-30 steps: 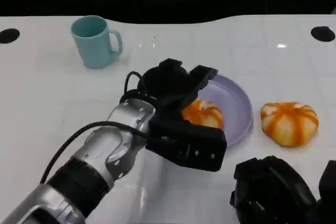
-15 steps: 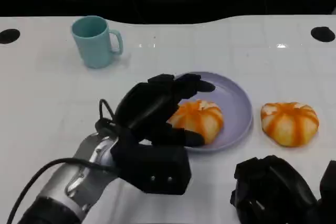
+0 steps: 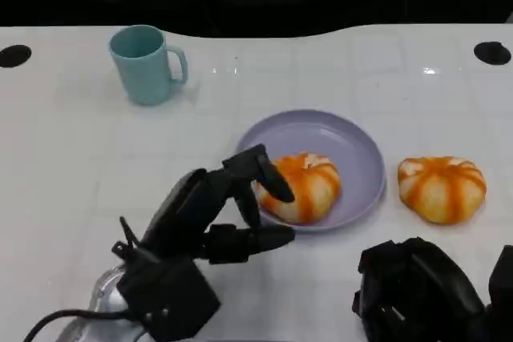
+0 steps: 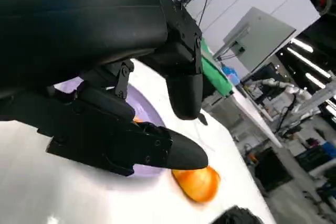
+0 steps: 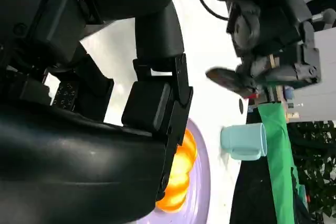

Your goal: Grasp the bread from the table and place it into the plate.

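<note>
An orange-and-white striped bread (image 3: pixel 303 187) lies in the lavender plate (image 3: pixel 353 146) at the table's middle. A second, similar bread (image 3: pixel 442 188) sits on the white table to the plate's right. My left hand (image 3: pixel 202 228) hovers just near-left of the plate, fingers closing and holding nothing; its fingertips (image 3: pixel 271 182) are close to the bread in the plate. The left wrist view shows those empty fingers (image 4: pixel 157 150) over the plate (image 4: pixel 143 109) and a bread (image 4: pixel 198 182) beyond. My right hand (image 3: pixel 417 294) rests low at the near right, empty, its fingers (image 5: pixel 157 103) closed.
A teal mug (image 3: pixel 146 63) stands at the far left, handle to the right; the right wrist view shows it too (image 5: pixel 242 141). Dark round marks (image 3: pixel 492 51) lie at the table's far corners. Beyond the far edge everything is dark.
My left hand has drawn back toward me and risen a little, leaving the plate. The bread it covered now lies uncovered in the plate. The right hand has not moved.
</note>
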Available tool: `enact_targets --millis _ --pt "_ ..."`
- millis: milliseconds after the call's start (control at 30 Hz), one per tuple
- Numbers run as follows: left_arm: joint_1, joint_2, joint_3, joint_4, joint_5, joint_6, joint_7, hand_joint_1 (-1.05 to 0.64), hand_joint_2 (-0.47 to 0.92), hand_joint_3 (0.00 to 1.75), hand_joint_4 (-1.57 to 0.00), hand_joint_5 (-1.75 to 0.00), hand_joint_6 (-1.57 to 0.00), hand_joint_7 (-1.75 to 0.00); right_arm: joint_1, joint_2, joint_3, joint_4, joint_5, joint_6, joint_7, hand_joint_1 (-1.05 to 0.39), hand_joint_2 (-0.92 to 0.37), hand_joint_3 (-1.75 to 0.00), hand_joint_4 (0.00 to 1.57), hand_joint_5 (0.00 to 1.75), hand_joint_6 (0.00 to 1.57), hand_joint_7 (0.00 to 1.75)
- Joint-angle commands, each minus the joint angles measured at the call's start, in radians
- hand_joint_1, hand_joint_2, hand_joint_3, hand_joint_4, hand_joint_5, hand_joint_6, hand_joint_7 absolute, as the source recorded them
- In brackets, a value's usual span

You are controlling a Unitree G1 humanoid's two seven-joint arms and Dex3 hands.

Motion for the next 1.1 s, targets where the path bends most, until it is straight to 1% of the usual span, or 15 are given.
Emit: enact_targets --millis 33,133,200,333,400,533,667,800,867,1100 --pt "0.074 -0.03 0.033 -0.012 -0.196 0.01 -0.145 -0.73 0.92 0.29 -0.79 -1.75 -0.53 -1.73 0.01 -0.017 -0.006 -0.018 0.002 0.014 -0.01 -1.05 -0.03 -1.38 1.53 1.31 1.57 1.02" --pt "0.117 -0.042 0.05 -0.052 -0.283 0.06 -0.229 -0.78 0.92 0.36 -0.82 -1.75 -0.57 -1.72 0.013 -0.017 -0.006 -0.027 0.005 0.025 -0.011 -1.05 -0.03 -1.37 1.52 1.32 1.57 1.02" --pt "0.148 -0.054 0.062 -0.078 -0.354 0.098 -0.29 -0.79 0.92 0.36 -0.85 -1.75 -0.61 -1.71 0.014 -0.017 -0.006 -0.03 0.008 0.029 -0.01 -1.05 -0.02 -1.38 1.52 1.33 1.57 1.02" --pt "0.202 -0.078 0.085 -0.119 -0.487 0.178 -0.409 -0.76 0.92 0.31 -0.93 -1.75 -0.73 -1.7 0.019 -0.017 -0.006 -0.046 0.014 0.054 -0.012 -1.05 -0.01 -1.38 1.52 1.33 1.57 1.01" --pt "0.224 -0.084 0.098 -0.128 -0.524 0.205 -0.459 -0.8 0.92 0.31 -0.98 -1.75 -0.79 -1.71 0.022 -0.016 -0.006 -0.057 0.015 0.067 -0.015 -1.05 0.02 -1.41 1.52 1.34 1.57 1.01" --pt "0.262 -0.096 0.12 -0.141 -0.589 0.276 -0.54 -0.78 0.92 0.28 -1.0 -1.75 -0.82 -1.71 0.027 -0.016 -0.005 -0.066 0.008 0.071 -0.023 -1.05 0.02 -1.43 1.52 1.34 1.57 1.02" --pt "0.305 -0.106 0.134 -0.182 -0.622 0.358 -0.578 -0.77 0.91 0.23 -1.02 -1.75 -0.87 -1.69 0.03 -0.017 -0.004 -0.063 0.004 0.055 -0.021 -1.05 0.02 -1.43 1.52 1.34 1.57 1.02" --pt "0.329 -0.12 0.148 -0.208 -0.636 0.407 -0.603 -0.76 0.89 0.2 -1.04 -1.75 -0.9 -1.68 0.034 -0.016 -0.003 -0.066 0.005 0.046 -0.017 -1.05 0.01 -1.44 1.53 1.34 1.57 1.02" --pt "0.334 -0.127 0.156 -0.211 -0.638 0.416 -0.616 -0.77 0.9 0.2 -1.05 -1.75 -0.91 -1.66 0.036 -0.018 -0.002 -0.069 0.006 0.045 -0.013 -1.05 -0.01 -1.41 1.54 1.33 1.57 1.02" --pt "0.334 -0.136 0.194 -0.183 -0.639 0.426 -0.662 -0.79 0.9 0.2 -1.07 -1.75 -0.93 -1.68 0.035 -0.02 0.002 -0.069 -0.009 0.038 -0.021 -1.05 -0.03 -1.39 1.54 1.31 1.57 1.01"
